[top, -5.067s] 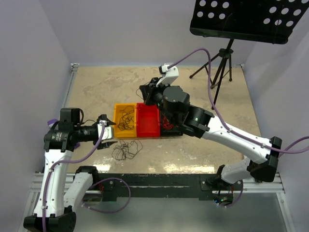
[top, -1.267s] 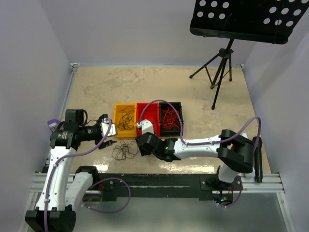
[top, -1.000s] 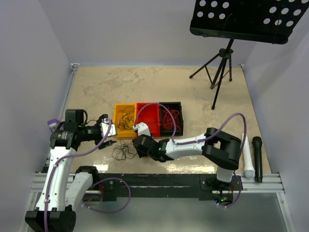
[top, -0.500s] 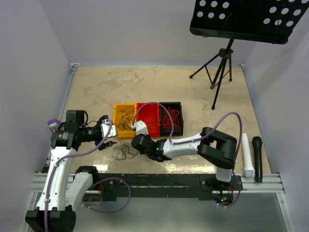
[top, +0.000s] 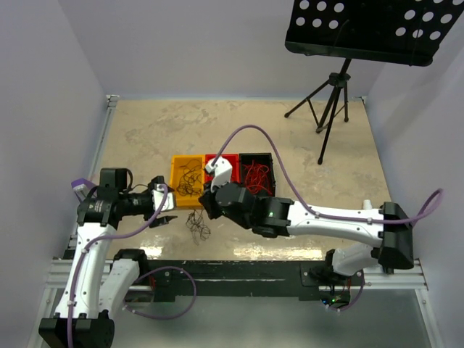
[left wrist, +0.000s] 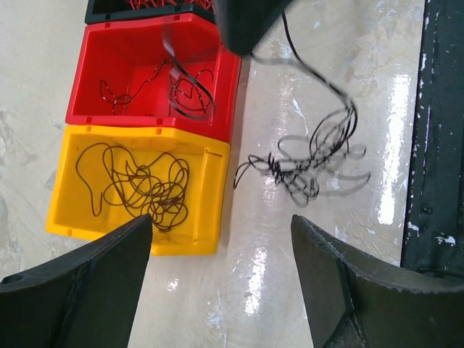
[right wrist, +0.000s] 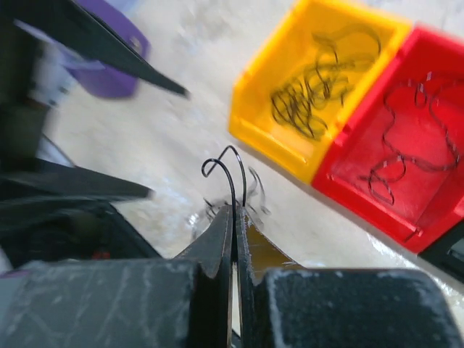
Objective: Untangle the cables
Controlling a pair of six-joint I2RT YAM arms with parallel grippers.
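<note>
A tangle of thin black cables (top: 197, 226) hangs from my right gripper in front of the yellow bin (top: 185, 193). My right gripper (top: 206, 209) is shut on one black strand (right wrist: 230, 172) and holds it above the table, with the tangle (left wrist: 313, 158) hanging and trailing below it. My left gripper (top: 162, 207) is open and empty, left of the tangle, with its fingers (left wrist: 80, 290) spread wide over bare table. Black wires lie in the yellow bin (left wrist: 138, 190) and the red bin (left wrist: 156, 76). Red wires lie in the black bin (top: 257, 174).
The three bins stand in a row at mid-table, and the right arm hides part of the red bin. A music stand (top: 377, 29) on a tripod (top: 330, 101) stands at the back right. A black rail (left wrist: 442, 145) runs along the table's near edge.
My right gripper reached down to the tangle, shut on a strand and has risen toward the bins, drawing the tangle up and to the right. The left arm has barely moved.
</note>
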